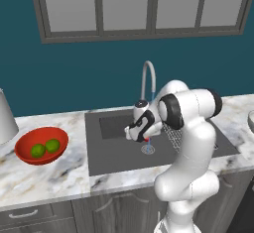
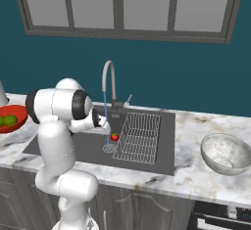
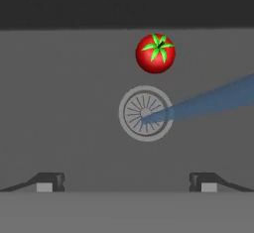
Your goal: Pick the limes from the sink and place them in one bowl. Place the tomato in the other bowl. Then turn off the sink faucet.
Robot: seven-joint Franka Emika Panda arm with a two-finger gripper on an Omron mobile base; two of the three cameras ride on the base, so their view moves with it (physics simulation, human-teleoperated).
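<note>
We see both limes (image 1: pixel 45 147) already sitting in the red bowl (image 1: pixel 30 155). The tomato (image 3: pixel 156 53) lies in the sink (image 3: pixel 59 103), just beside the drain (image 3: pixel 145 113). The grey bowl (image 2: pixel 227 154) on the surface has nothing in it. The faucet (image 2: pixel 109 84) runs water. Our gripper (image 3: pixel 126 181) hangs spread wide and empty above the tomato.
</note>
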